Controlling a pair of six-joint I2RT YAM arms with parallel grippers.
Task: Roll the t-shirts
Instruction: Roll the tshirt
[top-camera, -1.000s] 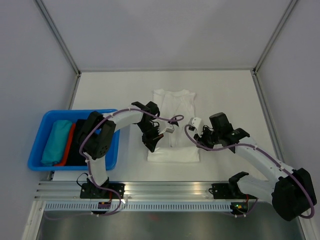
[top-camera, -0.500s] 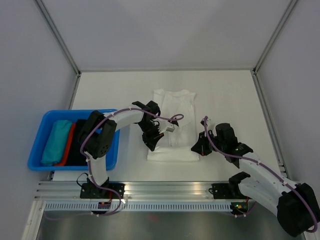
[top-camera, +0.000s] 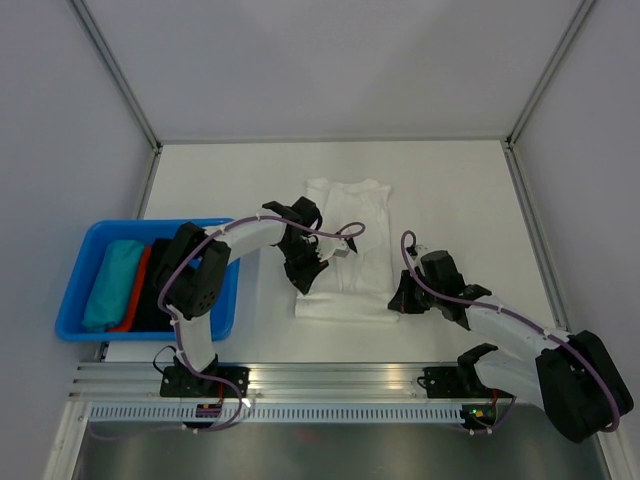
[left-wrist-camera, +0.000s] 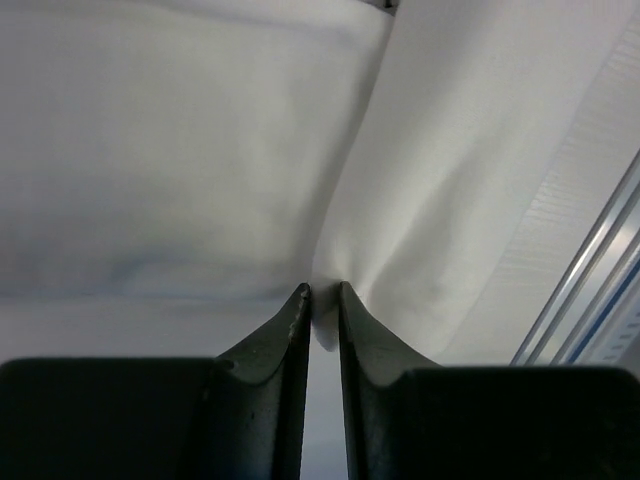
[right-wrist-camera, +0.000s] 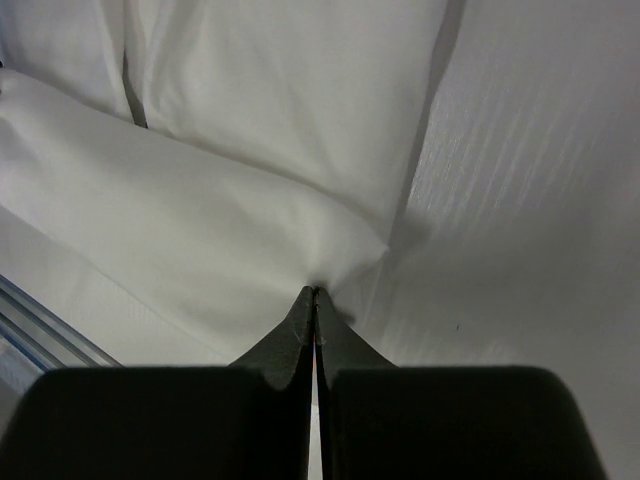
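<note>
A white t-shirt (top-camera: 350, 210) lies folded lengthwise in the middle of the table, collar end far, hem end near. My left gripper (top-camera: 305, 283) is at its near left corner. In the left wrist view its jaws (left-wrist-camera: 322, 292) stand a narrow gap apart, open, with a small pinch of white cloth (left-wrist-camera: 200, 150) still between the tips. My right gripper (top-camera: 396, 300) is low at the near right corner. In the right wrist view that gripper (right-wrist-camera: 315, 292) is shut on the corner of the cloth (right-wrist-camera: 250, 230). Teal (top-camera: 112, 280), red (top-camera: 135, 290) and black (top-camera: 158, 290) rolls lie in the bin.
A blue bin (top-camera: 90, 232) stands at the left edge of the table, holding the rolls. An aluminium rail (top-camera: 330, 380) runs along the near edge, close behind both grippers, and shows in the left wrist view (left-wrist-camera: 590, 270). Enclosure walls bound the table on three sides.
My right gripper came down and toward the near edge to the shirt's near right corner and shut on it. The left jaws parted slightly; that arm hardly moved.
</note>
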